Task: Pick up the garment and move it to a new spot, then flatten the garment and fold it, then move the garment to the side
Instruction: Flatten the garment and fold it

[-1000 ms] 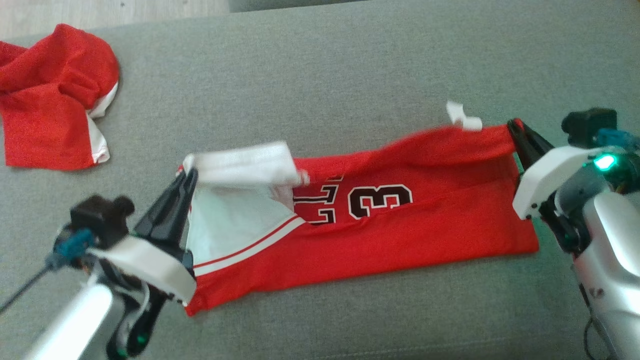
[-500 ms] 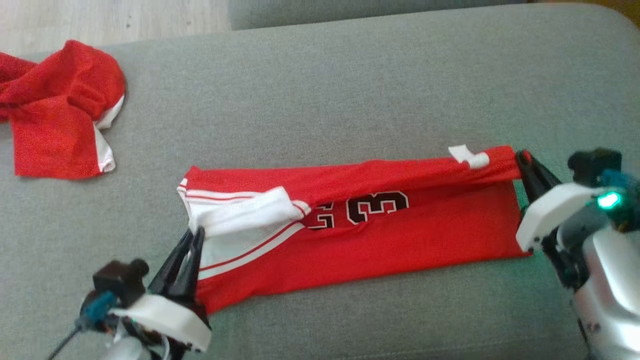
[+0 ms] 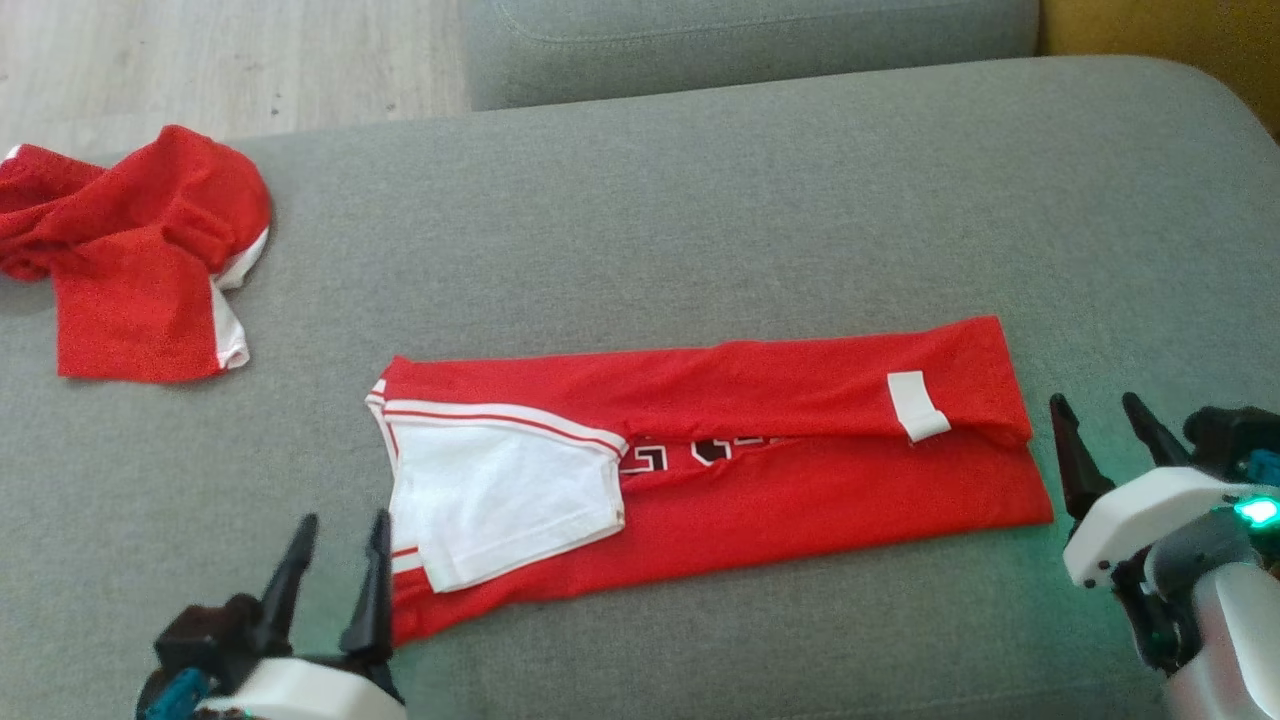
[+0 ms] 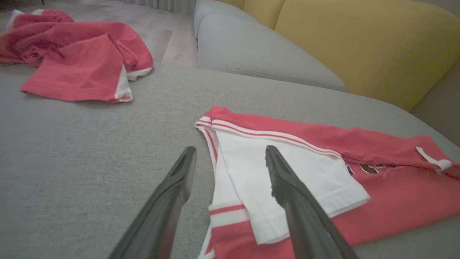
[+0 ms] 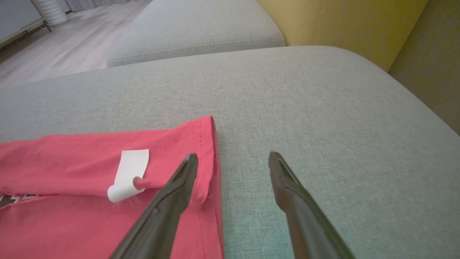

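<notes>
The garment (image 3: 760, 470), a red jersey with white trim and black lettering, lies flat on the grey cushion, its far long edge folded toward me over the print. A white sleeve panel (image 3: 500, 495) sits at its left end and a white label (image 3: 917, 405) near its right end. My left gripper (image 3: 338, 575) stands open at the jersey's near-left corner, its fingers (image 4: 287, 187) spread beside the white panel's left edge. Just past the right hem, my right gripper (image 3: 1105, 440) is open, with one finger (image 5: 179, 183) over the hem (image 5: 206, 151) and the other over bare cushion. Neither holds anything.
A second red and white garment (image 3: 140, 260) lies crumpled at the cushion's far left. The grey cushion (image 3: 700, 200) stretches wide behind the jersey. Another grey cushion (image 3: 750, 40) and a yellow backrest (image 4: 359, 46) lie beyond, with pale wood floor (image 3: 200, 50) at the far left.
Both grippers opened and let go of the jersey's far edge, which now lies folded over the print. Both pulled back toward me. The camera also tilted, shifting the scene down.
</notes>
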Tool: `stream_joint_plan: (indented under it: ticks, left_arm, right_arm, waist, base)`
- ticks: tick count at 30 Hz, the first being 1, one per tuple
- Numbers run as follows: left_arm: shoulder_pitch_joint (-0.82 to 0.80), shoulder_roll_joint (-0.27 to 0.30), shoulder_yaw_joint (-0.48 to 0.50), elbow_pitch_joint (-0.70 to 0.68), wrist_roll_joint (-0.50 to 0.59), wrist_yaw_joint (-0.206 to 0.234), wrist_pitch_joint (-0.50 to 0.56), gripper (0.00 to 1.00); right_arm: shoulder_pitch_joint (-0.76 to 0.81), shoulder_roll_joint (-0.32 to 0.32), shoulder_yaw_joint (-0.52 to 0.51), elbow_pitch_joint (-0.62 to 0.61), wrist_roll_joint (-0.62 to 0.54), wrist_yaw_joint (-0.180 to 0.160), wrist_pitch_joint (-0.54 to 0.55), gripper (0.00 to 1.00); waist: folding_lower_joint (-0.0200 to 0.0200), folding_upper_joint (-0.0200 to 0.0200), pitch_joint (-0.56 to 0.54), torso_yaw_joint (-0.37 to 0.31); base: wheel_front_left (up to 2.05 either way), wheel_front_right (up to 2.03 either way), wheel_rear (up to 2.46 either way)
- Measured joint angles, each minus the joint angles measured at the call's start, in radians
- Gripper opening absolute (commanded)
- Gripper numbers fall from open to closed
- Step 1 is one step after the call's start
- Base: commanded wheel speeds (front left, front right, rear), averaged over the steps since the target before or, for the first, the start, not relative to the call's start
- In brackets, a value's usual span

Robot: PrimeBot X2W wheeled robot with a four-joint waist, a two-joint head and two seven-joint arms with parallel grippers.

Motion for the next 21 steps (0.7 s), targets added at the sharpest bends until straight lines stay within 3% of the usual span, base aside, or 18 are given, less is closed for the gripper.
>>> stream_joint_plan:
  ticks: [9,21]
  left_arm:
    - [0.012,-0.032,0.069,-0.061,0.033,0.059,-0.016,1.0]
    - [0.042,-0.033,0.097,-0.096,0.072,0.085,-0.017,1.0]
  right_arm:
    - [-0.01,0.055,-0.063,0.006,-0.044,0.0,0.081,1.0]
    - [-0.051,0.06,-0.137,0.181,-0.129,0.0,0.156,1.0]
  waist:
    - [0.0,0.0,-0.013,0.047]
    - [0.0001,0.0,0.012,0.136]
  base:
    - [0.0,0.0,0.0]
    - [0.0,0.0,0.0]
